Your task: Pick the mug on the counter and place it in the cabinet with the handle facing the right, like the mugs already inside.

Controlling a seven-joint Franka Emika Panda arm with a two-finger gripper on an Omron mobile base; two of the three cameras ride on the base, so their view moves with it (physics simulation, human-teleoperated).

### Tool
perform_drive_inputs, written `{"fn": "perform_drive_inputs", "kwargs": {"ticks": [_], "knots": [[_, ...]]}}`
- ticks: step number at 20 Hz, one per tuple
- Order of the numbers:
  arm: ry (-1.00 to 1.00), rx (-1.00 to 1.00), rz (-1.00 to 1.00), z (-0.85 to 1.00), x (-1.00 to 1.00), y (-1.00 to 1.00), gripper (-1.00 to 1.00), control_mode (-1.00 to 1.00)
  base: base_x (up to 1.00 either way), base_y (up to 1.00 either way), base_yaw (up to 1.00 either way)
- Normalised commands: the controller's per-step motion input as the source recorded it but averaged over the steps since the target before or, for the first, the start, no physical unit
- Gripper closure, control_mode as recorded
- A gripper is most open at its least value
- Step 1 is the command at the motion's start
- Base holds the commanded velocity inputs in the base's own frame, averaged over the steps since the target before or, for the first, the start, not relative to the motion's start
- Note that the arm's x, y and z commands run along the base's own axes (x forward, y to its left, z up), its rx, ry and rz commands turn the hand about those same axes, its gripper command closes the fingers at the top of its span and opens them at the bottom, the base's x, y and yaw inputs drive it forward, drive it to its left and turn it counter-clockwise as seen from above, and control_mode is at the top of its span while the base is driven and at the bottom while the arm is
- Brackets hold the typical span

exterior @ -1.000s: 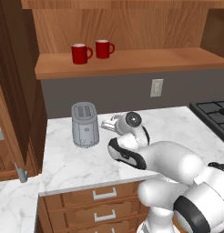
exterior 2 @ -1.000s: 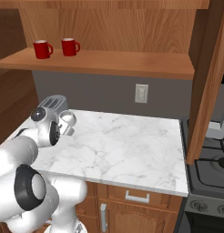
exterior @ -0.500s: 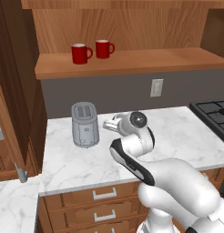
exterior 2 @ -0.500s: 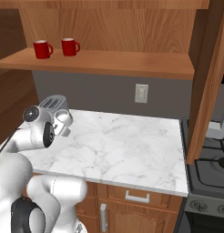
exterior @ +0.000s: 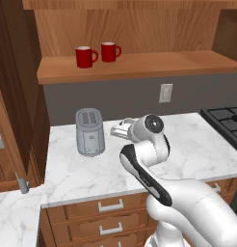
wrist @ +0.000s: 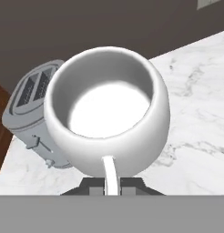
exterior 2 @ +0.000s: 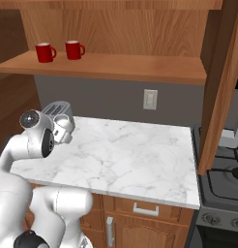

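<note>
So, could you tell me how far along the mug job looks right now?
Done: the tool is shut on the white mug, gripping it at its handle, and the mug looks lifted off the counter beside the toaster. In hand: carrying it. Left: raising it to the cabinet shelf and setting it near the two red mugs, handle to the right.

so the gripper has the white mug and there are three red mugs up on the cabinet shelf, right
Not quite: there are two red mugs on the cabinet shelf, not three, as the left base view shows. The gripper does have the white mug.
</note>
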Motion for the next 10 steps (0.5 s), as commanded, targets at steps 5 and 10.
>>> {"fn": "perform_drive_inputs", "kwargs": {"ticks": [5,10], "knots": [[0.00,0.00,0.12,0.30,-0.32,0.00,1.00,-1.00,0.00,0.00,0.00],[0.00,-0.01,0.12,0.17,-0.32,0.00,1.00,-1.00,0.00,0.00,0.00]]}}
